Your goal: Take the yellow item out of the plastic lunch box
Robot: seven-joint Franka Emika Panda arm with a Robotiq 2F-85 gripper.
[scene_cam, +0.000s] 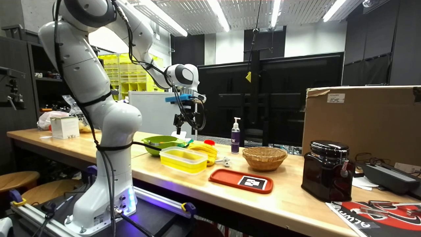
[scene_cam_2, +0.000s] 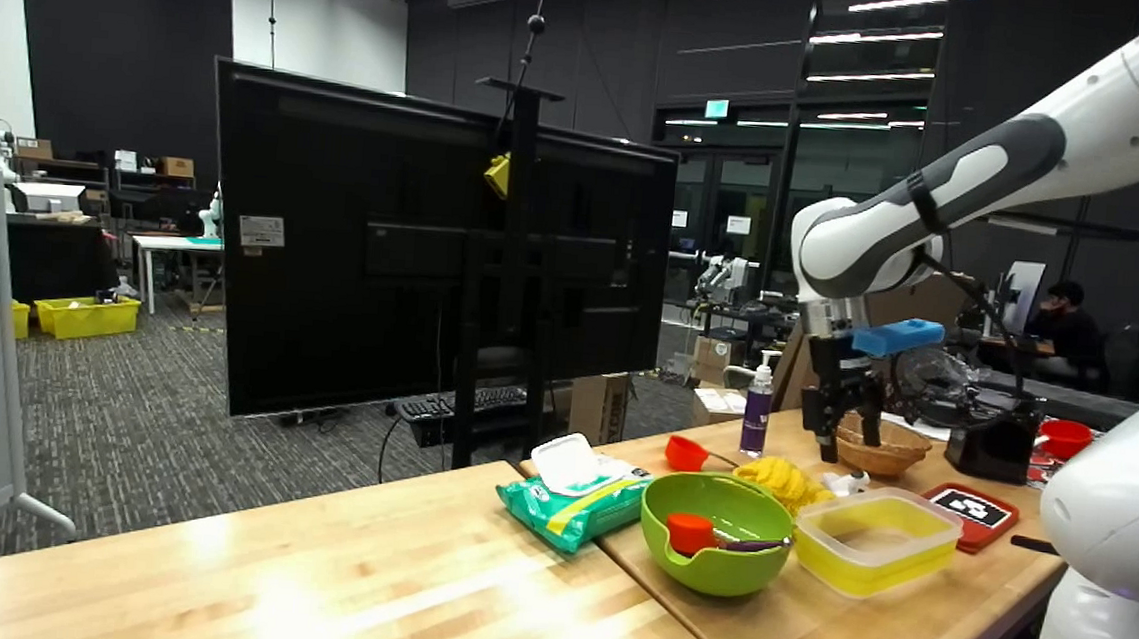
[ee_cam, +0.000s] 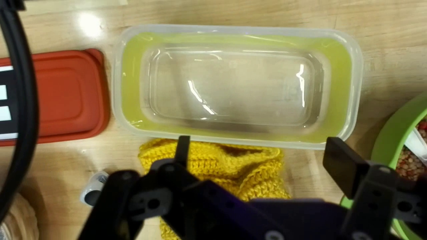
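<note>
The plastic lunch box [scene_cam: 184, 162], pale yellow-green with a clear rim, stands open on the table; it also shows in an exterior view [scene_cam_2: 863, 573] and the wrist view [ee_cam: 237, 88]. Its inside looks empty. The yellow item appears as a crumpled knitted cloth [ee_cam: 220, 161] on the table along the box's long side, outside it; it also shows in both exterior views [scene_cam: 205, 149] [scene_cam_2: 784, 483]. My gripper [ee_cam: 258, 146] is open with nothing between its fingers. It hangs well above the table in both exterior views [scene_cam: 187, 127] [scene_cam_2: 849, 444]. The gripper hides part of the cloth.
A green bowl [scene_cam_2: 712, 573] with a red scoop stands beside the box's end. A red tray [scene_cam: 227, 179] lies at its other end. A wicker basket [scene_cam: 264, 161], a pump bottle [scene_cam: 235, 141], a wipes pack [scene_cam_2: 571, 515] and a red measuring cup [scene_cam_2: 685, 455] stand around.
</note>
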